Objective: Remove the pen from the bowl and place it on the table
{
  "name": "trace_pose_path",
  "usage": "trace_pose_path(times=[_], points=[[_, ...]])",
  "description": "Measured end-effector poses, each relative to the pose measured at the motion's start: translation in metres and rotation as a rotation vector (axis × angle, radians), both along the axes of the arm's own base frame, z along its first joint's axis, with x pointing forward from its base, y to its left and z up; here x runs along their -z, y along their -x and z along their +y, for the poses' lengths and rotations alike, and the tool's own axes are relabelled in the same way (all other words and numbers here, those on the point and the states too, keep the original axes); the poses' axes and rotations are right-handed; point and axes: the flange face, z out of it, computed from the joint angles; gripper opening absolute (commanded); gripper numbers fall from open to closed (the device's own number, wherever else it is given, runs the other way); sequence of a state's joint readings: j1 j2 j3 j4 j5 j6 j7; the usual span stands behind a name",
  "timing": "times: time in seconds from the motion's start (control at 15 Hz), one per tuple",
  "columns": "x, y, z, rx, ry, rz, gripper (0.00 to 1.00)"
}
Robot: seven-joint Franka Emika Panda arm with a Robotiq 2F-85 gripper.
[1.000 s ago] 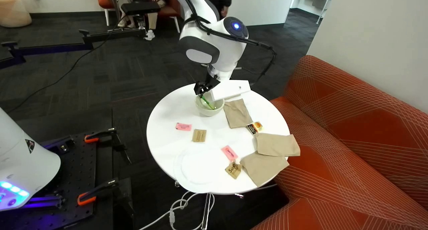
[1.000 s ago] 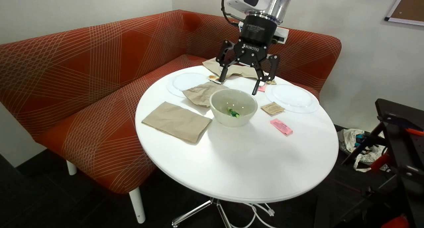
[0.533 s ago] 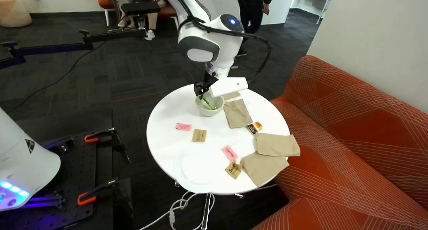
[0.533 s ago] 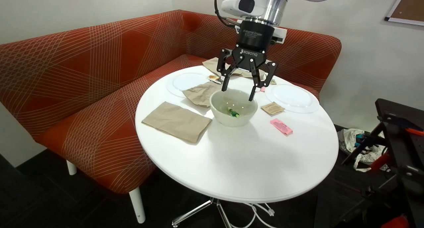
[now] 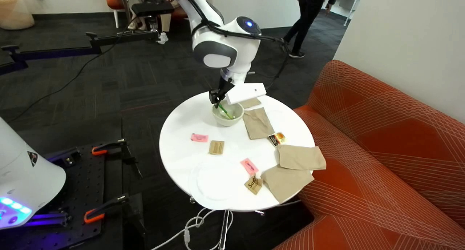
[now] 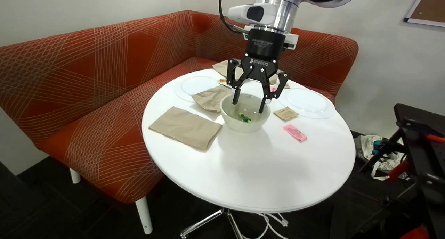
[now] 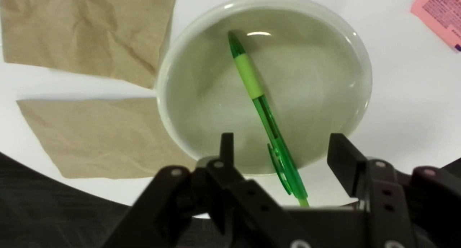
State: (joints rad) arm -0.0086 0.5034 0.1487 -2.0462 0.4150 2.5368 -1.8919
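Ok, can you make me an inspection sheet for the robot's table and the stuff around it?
Surface: round white table, top looks smooth.
Job's things: green clip pen leaning in the pale round bowl, clip end past the rim in the wrist view.
Clutter: brown paper napkins, pink sweetener packets, tan sugar packets, black-and-orange packet, pale plates.
Pincer: open, not gripping the pen.
Cables: black cable strapped to the arm; white cable looped below the table.
Surroundings: orange-red sofa, striding person.
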Motion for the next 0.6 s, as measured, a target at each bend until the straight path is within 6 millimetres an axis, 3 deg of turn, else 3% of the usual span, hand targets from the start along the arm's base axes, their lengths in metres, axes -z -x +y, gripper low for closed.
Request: trace_pose_path(times=[0.6], points=[[0.019, -0.016, 0.008, -0.003, 0.04, 0.01, 0.58]])
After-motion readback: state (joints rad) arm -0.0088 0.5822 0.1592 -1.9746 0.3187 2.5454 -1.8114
